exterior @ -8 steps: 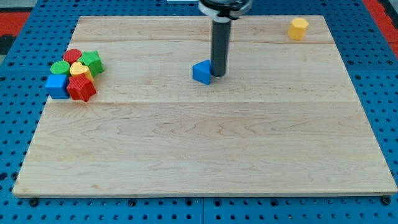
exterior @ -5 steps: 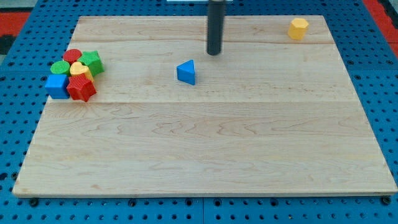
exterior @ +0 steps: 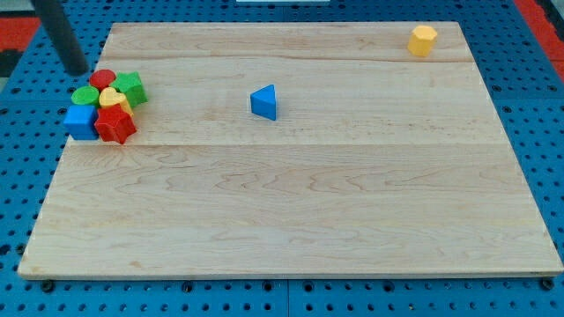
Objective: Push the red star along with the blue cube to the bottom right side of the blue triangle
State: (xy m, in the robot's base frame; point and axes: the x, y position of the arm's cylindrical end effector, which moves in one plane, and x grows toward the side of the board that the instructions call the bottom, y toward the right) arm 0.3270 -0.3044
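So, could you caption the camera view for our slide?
My tip sits up-left of the cluster holding red star and blue cube; blue triangle stands apart.

Pale wooden tabletop, built of long planks running left to right, grain and seams plainly visible. Evenly lit, soft glare across the middle, no hard shadows. Rounded corners at the bottom edge, thin dark line beneath that edge. Beyond every edge of the tabletop, blue pegboard surface dotted with regular rows of dark holes, showing widest past the left and right edges and as a narrow strip below the bottom edge. Past the top left corner and the top right corner, patches of plain red panel, no hole pattern. No walls, windows or other furniture in sight.
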